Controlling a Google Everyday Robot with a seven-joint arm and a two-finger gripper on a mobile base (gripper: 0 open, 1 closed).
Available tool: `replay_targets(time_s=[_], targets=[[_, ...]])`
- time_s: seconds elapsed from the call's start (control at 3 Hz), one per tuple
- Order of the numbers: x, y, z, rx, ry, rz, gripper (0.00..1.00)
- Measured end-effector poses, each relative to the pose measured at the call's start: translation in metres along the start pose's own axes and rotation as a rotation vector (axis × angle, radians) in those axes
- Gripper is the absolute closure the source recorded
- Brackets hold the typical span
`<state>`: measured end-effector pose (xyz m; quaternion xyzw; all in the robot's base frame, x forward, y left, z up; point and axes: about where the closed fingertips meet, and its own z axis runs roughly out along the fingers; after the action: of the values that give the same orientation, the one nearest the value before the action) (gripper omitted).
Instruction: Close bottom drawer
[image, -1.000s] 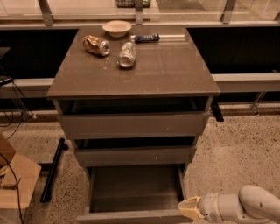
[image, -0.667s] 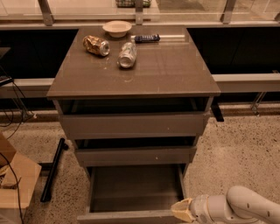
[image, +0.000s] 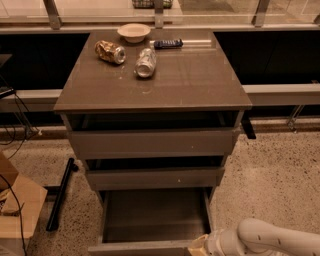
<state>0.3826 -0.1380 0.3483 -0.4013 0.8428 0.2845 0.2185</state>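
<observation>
The bottom drawer (image: 152, 216) of the grey-brown cabinet is pulled far out, and its inside is bare. Its thin flat front (image: 140, 248) shows at the lower edge of the camera view. My gripper (image: 199, 245) comes in from the lower right on a white arm (image: 272, 239). Its pale tip is right at the right end of that drawer front. The middle drawer (image: 155, 177) and the top drawer (image: 152, 143) above stand slightly out.
On the cabinet top (image: 200, 80) lie two crushed cans (image: 111, 51) (image: 145, 63), a small bowl (image: 134, 32) and a dark remote (image: 168, 44). A cardboard box (image: 17, 212) and a black bar (image: 61, 194) lie on the speckled floor at left.
My arm and gripper have moved left along the lower edge, closing in on the right end of the bottom drawer front. The drawer has not visibly moved.
</observation>
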Motion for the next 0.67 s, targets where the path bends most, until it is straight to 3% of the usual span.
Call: replay_targets(time_s=[0.67], targets=[[0.038,-0.031,0.046,0.045,0.035,0.072,1.00]])
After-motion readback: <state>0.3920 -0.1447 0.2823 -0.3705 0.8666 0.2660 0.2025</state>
